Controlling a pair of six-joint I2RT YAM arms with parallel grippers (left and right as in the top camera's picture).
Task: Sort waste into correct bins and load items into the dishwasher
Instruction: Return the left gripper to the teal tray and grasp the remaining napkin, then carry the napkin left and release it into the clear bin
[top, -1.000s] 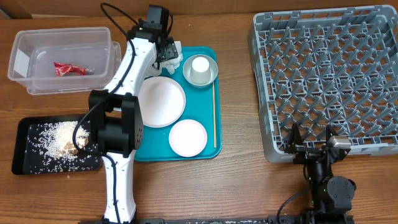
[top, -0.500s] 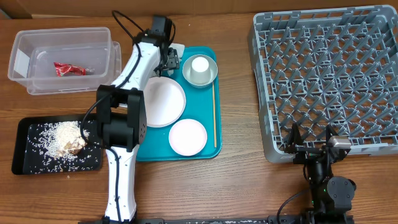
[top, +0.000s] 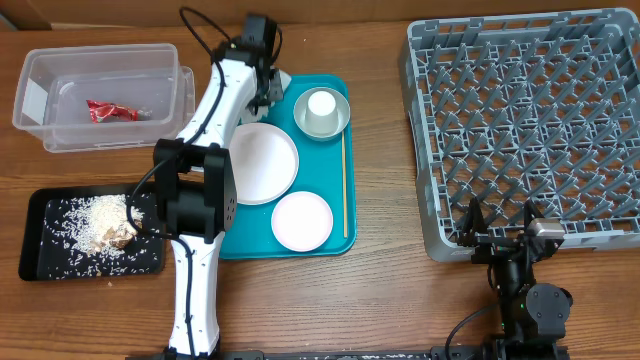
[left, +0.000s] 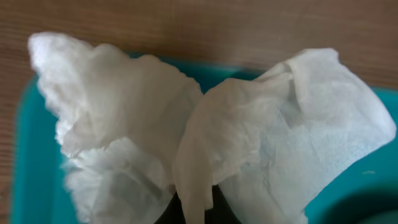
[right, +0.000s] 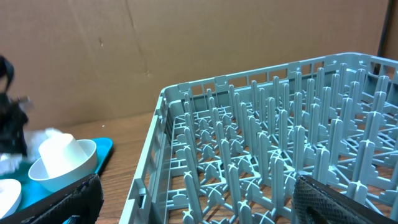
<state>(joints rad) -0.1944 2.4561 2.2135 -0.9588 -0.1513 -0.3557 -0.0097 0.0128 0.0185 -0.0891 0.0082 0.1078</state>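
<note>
Nearest, right claw (top: 498, 228) spread wide before the grey rack (top: 412, 120). Rice and brown scraps (top: 105, 220) in black tray (top: 150, 262). On teal tray (top: 320, 170): small plate (top: 301, 221), large plate (top: 262, 163), cup (top: 321, 104) inside bowl (top: 342, 118). At its far corner, left claw (top: 270, 88) over white napkin (left: 124, 124), gripping it. Farthest, red wrapper (top: 108, 111) in clear tub (top: 150, 60).

Even, bright light throughout; the close napkin (left: 205, 143) is softly blurred.

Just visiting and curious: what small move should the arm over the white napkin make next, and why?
Probably lift the crumpled napkin with the closed left gripper. The napkin fills the wrist view, lying on the teal tray's corner, waste not yet sorted.
</note>
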